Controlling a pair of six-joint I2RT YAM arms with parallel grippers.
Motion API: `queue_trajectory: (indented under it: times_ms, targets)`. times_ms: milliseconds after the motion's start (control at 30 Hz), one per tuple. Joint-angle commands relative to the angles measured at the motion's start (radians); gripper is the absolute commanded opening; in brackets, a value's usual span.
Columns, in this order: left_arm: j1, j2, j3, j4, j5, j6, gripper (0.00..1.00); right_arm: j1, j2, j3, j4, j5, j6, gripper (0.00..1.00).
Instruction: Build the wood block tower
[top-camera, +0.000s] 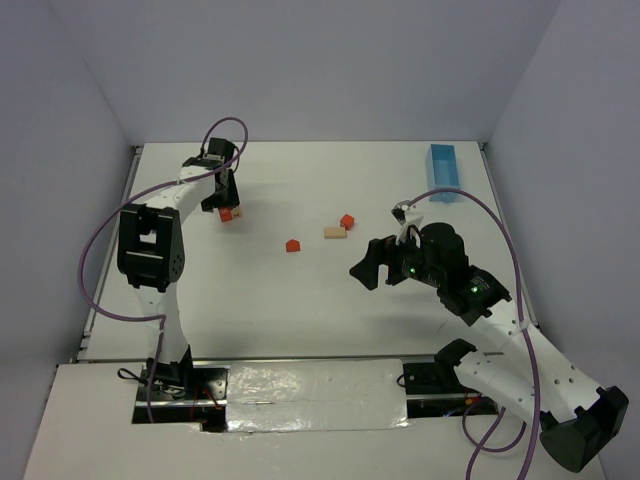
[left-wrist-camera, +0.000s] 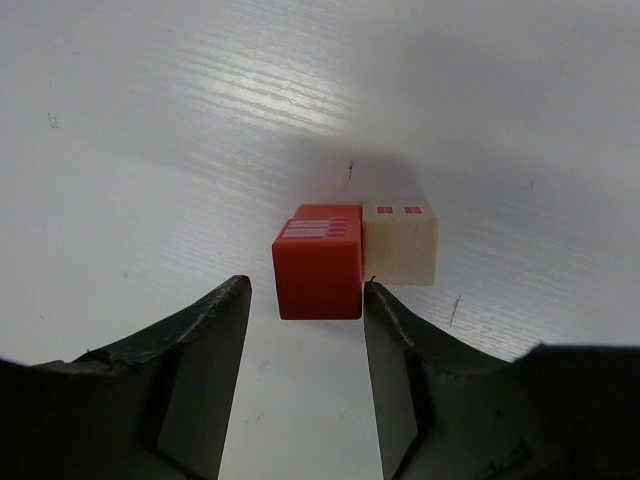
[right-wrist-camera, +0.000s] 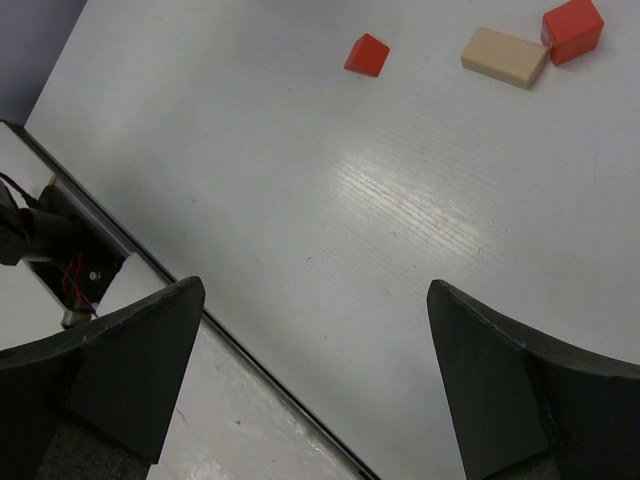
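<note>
Right now one red-orange cube is stacked on another, so I read the tower as already begun.

On the left, at about ten o'clock on the white table (top-camera: 300, 320), the left arm's fingers (left-wrist-camera: 200, 370) sit low around the upper red-orange wooden cube (left-wrist-camera: 318, 262). They are set only a little wider than the cube, with the tips flanking its near face and, as far as I can tell, not yet pressing. A pale tan wooden cube (left-wrist-camera: 400, 243) touches the red one on its three o'clock side. One fingertip lies right at the seam between them.

The next move, in my judgement, is to ease forward until the pads cover the red cube's sides, then close gently and lift straight up. The seam is tight, so the tan neighbour may get nudged.

Near the middle of the table, well apart from that group, lie three more pieces. First is a small red-orange wooden block with a sloped top (top-camera: 293, 245). At its two o'clock a pale tan wooden bar (top-camera: 335, 232) lies flat. Another red-orange wooden cube (top-camera: 347, 221) sits just beside the bar's far end, possibly touching it.

The right arm's fingers (right-wrist-camera: 130, 370) hover over bare table at roughly four o'clock from that trio, spread wide and holding nothing. A light-blue rectangular tray (top-camera: 444, 172) sits in the two o'clock corner.

I count six blocks, four red-orange and two tan, and one tray.
</note>
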Motion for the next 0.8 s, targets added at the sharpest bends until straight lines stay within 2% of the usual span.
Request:
queue_trajectory:
  times_ms: [0, 200, 333, 500, 600, 633, 667, 767]
  targets:
    - [-0.004, -0.013, 0.011, -0.007, -0.013, -0.008, 0.61, 0.01, -0.002, -0.007, 0.042, -0.007, -0.012, 1.0]
    - [-0.015, -0.015, 0.014, -0.004, 0.009, -0.004, 0.63, 0.01, 0.001, -0.005, 0.043, -0.003, -0.01, 1.0]
    - [-0.033, -0.044, 0.012, 0.001, 0.015, -0.01, 0.77, 0.01, 0.002, -0.005, 0.043, 0.011, -0.007, 1.0]
    - [-0.061, -0.102, 0.012, -0.01, 0.001, -0.016, 0.84, 0.009, 0.01, 0.001, 0.028, 0.065, 0.001, 1.0]
    - [-0.097, -0.209, -0.015, -0.018, -0.032, -0.028, 0.9, 0.01, 0.022, 0.024, -0.01, 0.221, 0.036, 1.0]
    - [-0.125, -0.238, -0.028, -0.012, -0.051, -0.033, 0.97, 0.01, 0.025, 0.033, -0.026, 0.281, 0.075, 1.0]
    - [-0.14, -0.269, -0.04, -0.002, -0.046, -0.031, 0.98, 0.01, 0.033, 0.042, -0.058, 0.381, 0.093, 1.0]
    - [-0.243, -0.357, -0.086, 0.086, -0.007, 0.004, 1.0, 0.01, 0.006, 0.061, -0.093, 0.47, 0.155, 1.0]
